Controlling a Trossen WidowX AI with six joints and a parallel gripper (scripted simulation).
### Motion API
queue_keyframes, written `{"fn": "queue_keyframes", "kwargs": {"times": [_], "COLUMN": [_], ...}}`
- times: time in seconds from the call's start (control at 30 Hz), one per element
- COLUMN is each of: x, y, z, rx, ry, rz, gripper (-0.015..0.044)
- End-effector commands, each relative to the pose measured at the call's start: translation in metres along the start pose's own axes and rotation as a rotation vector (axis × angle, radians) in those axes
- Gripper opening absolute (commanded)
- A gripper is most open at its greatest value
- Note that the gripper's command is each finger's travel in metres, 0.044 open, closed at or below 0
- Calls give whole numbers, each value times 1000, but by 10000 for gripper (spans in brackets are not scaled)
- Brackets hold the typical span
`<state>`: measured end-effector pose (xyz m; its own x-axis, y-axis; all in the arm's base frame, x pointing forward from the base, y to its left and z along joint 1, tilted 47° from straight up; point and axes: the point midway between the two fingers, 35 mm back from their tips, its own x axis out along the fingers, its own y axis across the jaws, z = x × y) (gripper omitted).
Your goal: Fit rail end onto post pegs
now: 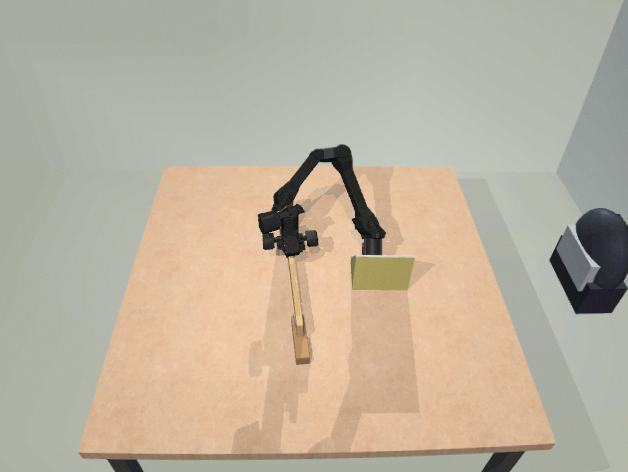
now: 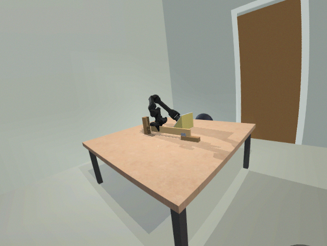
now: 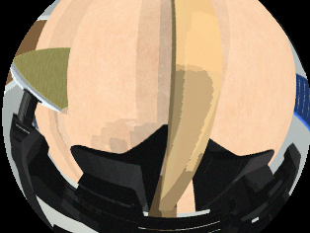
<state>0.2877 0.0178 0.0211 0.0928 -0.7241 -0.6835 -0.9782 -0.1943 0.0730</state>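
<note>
The long pale rail [image 1: 295,289] [image 2: 174,130] [image 3: 197,39] runs from the post to the footboard block [image 1: 302,351] [image 2: 192,138]. Its far end sits at the bracket [image 2: 183,134]. My gripper [image 1: 290,252] [image 2: 158,128] [image 3: 176,128] is shut on the rail close to its post end, with a finger on each side. That end is off the table, and the rail looks about level. The upright brown post [image 2: 145,125] stands right beside the rail's end, with at most a narrow gap. The pegs and holes cannot be made out. The arm hides the post in the top view.
A yellow-green upright panel [image 1: 381,273] [image 2: 187,120] [image 3: 46,74] stands by the arm's base, to one side of the rail. The arm arches above the table [image 1: 192,355] [image 2: 148,163] from that base to the rail's post end.
</note>
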Motion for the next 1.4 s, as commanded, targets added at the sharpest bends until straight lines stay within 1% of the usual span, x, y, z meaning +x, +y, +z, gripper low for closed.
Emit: {"fn": "queue_keyframes", "kwargs": {"times": [0.0, 1.37], "x": [0, 0], "y": [0, 1], "z": [-2, -14], "rx": [-4, -4], "ry": [0, 1], "rz": [0, 0], "gripper": [0, 0]}}
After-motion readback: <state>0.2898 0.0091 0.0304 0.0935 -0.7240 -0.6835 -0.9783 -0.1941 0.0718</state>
